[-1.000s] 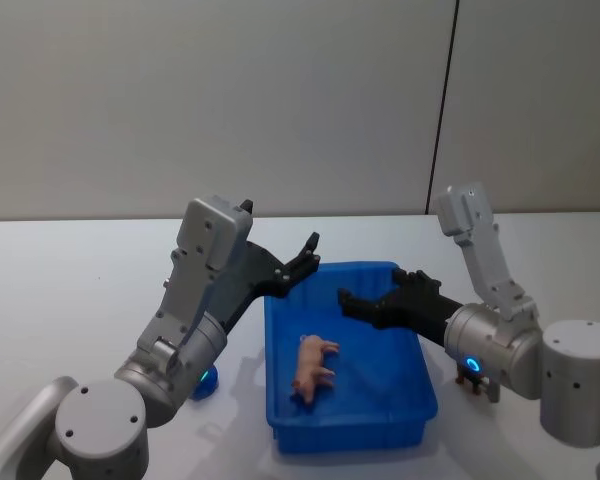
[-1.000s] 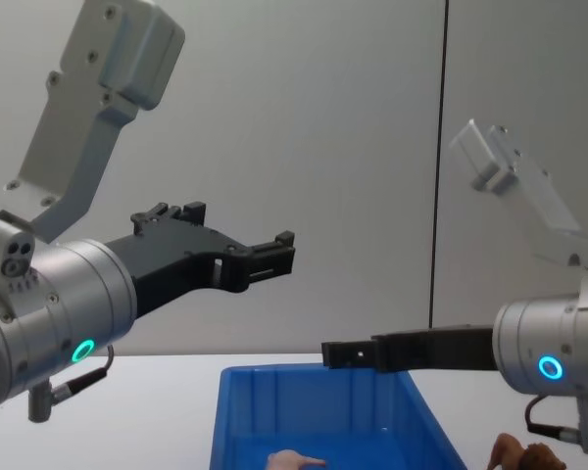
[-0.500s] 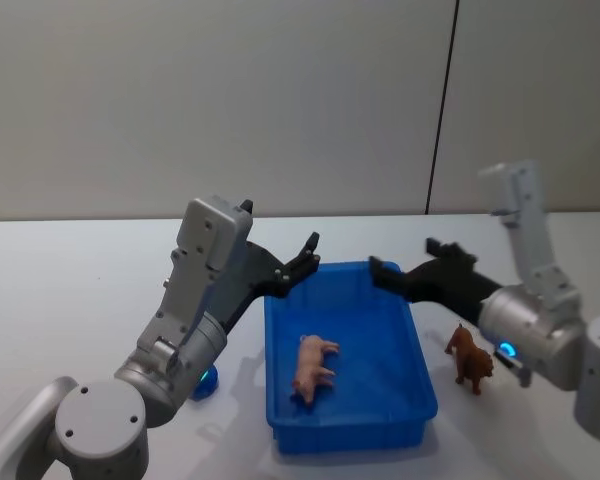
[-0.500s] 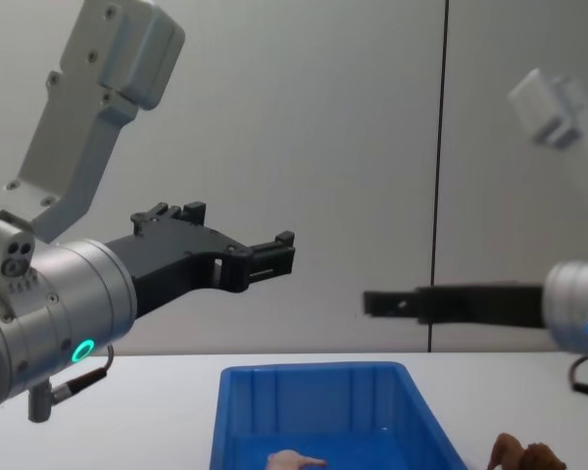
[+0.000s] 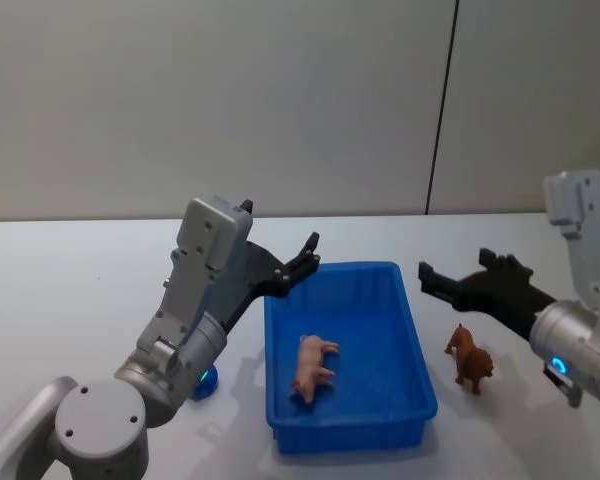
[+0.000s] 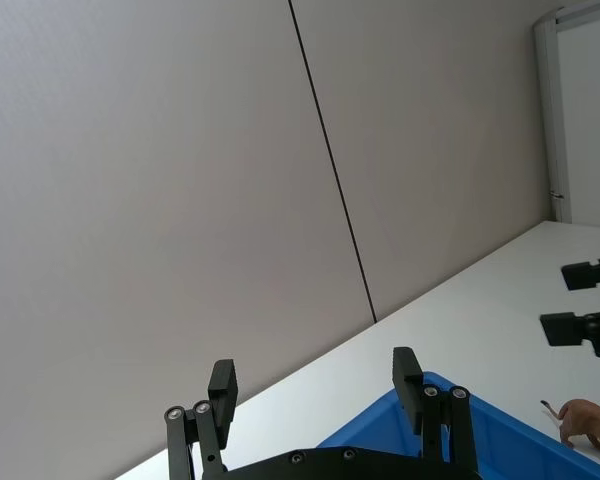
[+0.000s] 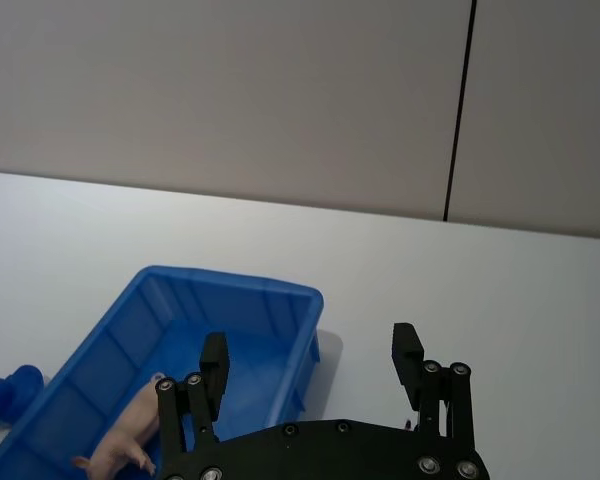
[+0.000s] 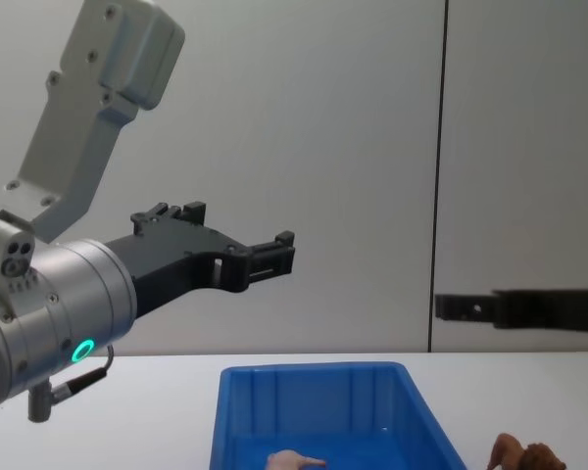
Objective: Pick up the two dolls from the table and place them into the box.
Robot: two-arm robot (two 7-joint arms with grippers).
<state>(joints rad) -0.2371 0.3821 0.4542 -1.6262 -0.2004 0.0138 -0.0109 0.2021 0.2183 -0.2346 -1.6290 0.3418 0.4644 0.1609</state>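
the table [image 5: 80,300] carries the blue box [image 5: 350,435]. the left gripper [image 6: 315,380] hangs spread above the box's far left corner. the right gripper [image 7: 310,362], also spread, hovers right of the box, above the brown doll [image 5: 470,362] standing on the table. the pink doll [image 5: 314,366] lies inside the box.

White table [image 5: 60,290], blue box [image 5: 352,432] on it, reddish-brown doll [image 5: 469,360] standing just right of the box, small blue object [image 5: 206,379] left
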